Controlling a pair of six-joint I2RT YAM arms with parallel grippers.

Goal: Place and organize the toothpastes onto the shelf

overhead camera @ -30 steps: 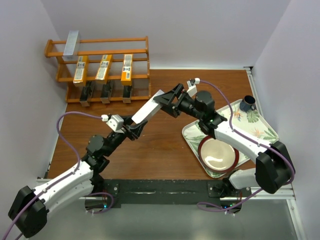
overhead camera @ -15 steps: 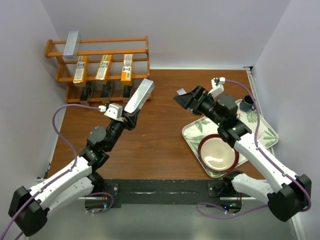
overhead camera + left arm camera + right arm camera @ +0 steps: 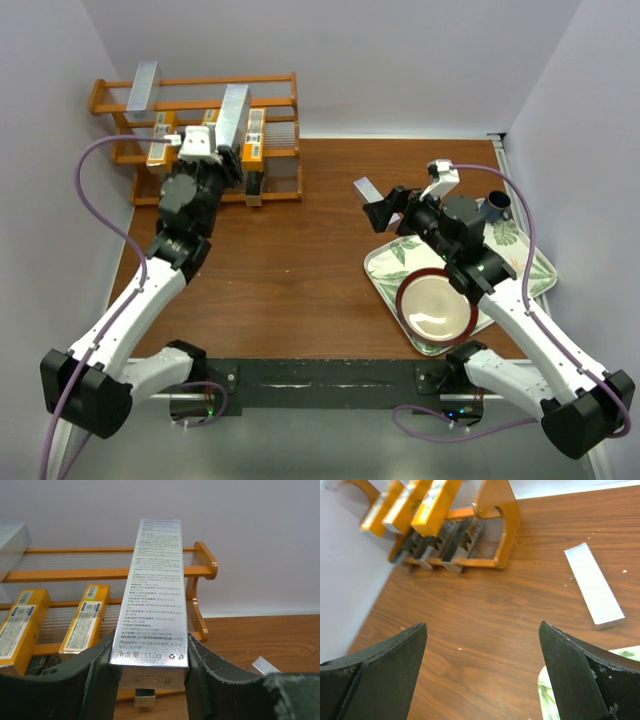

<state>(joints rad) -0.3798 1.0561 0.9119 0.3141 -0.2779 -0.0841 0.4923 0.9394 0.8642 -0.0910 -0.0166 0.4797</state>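
Observation:
My left gripper point(image 3: 222, 150) is shut on a silver-grey toothpaste carton point(image 3: 233, 112) and holds it upright in front of the orange-brown shelf point(image 3: 275, 78). In the left wrist view the carton point(image 3: 156, 600) sits between my jaws point(image 3: 150, 672) before the upper rails point(image 3: 100, 572). One silver carton point(image 3: 145, 85) leans on the top tier. Three orange cartons point(image 3: 255, 137) fill the middle tier, three black ones point(image 3: 253, 187) the bottom. Another silver carton point(image 3: 593, 586) lies flat on the table by my right gripper point(image 3: 387, 205), which is open and empty point(image 3: 482, 670).
A leaf-patterned tray point(image 3: 530, 262) at the right holds a red-rimmed bowl point(image 3: 436, 308) and a dark cup point(image 3: 495, 208). Its corner shows in the right wrist view point(image 3: 547, 695). Walls stand close behind the shelf and at both sides.
The right gripper drew back from the silver carton to the right. The left arm swung the carton from mid-table up to the shelf.

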